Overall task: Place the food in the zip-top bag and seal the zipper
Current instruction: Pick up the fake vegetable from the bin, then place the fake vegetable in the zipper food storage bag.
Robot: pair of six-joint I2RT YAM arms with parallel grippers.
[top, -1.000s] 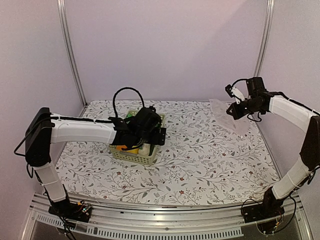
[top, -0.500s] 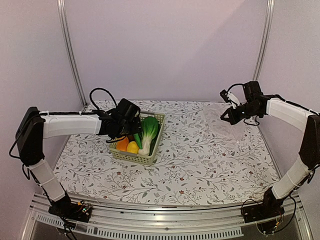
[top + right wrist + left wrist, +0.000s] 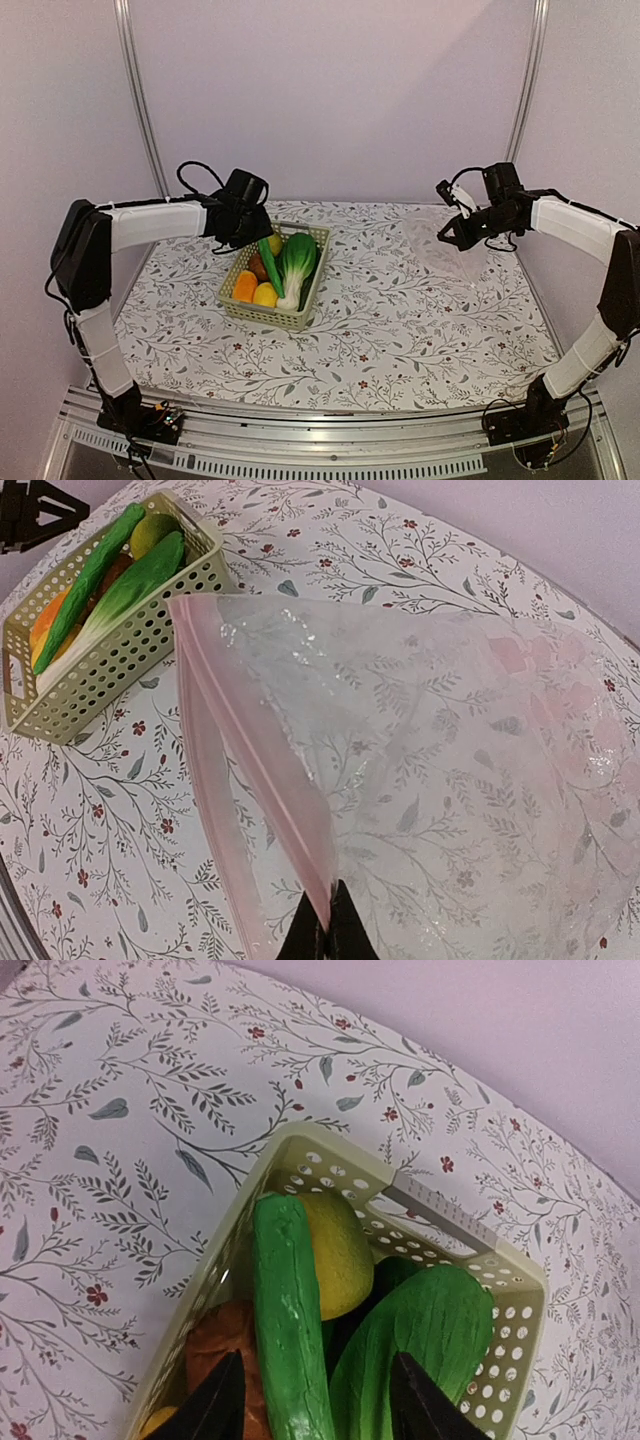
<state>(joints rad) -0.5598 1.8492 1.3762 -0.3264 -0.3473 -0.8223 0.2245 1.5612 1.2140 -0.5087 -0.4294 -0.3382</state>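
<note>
The pale green lattice basket [image 3: 303, 293] holds the food: a green cucumber [image 3: 288, 1320], a bok choy [image 3: 297, 262], a yellow-green piece [image 3: 340, 1255], a brown piece [image 3: 222, 1345], and orange [image 3: 244, 286] and yellow [image 3: 265, 295] pieces. My left gripper [image 3: 318, 1400] is open and empty, raised over the basket's far left end [image 3: 246, 222]. My right gripper [image 3: 327, 930] is shut on the zipper [image 3: 250, 780], the pinkish strip of the clear zip-top bag [image 3: 450, 770], and holds it up at the right [image 3: 455, 230]. The bag's mouth hangs partly open.
The floral table cover [image 3: 400, 320] spans the table. Lilac walls and metal posts [image 3: 140, 100] close in the back and the sides. The basket shows at the upper left of the right wrist view [image 3: 110, 670].
My left gripper has drawn back to over the basket's far left end, uncovering the food. My right gripper with the bag has shifted slightly left and lower.
</note>
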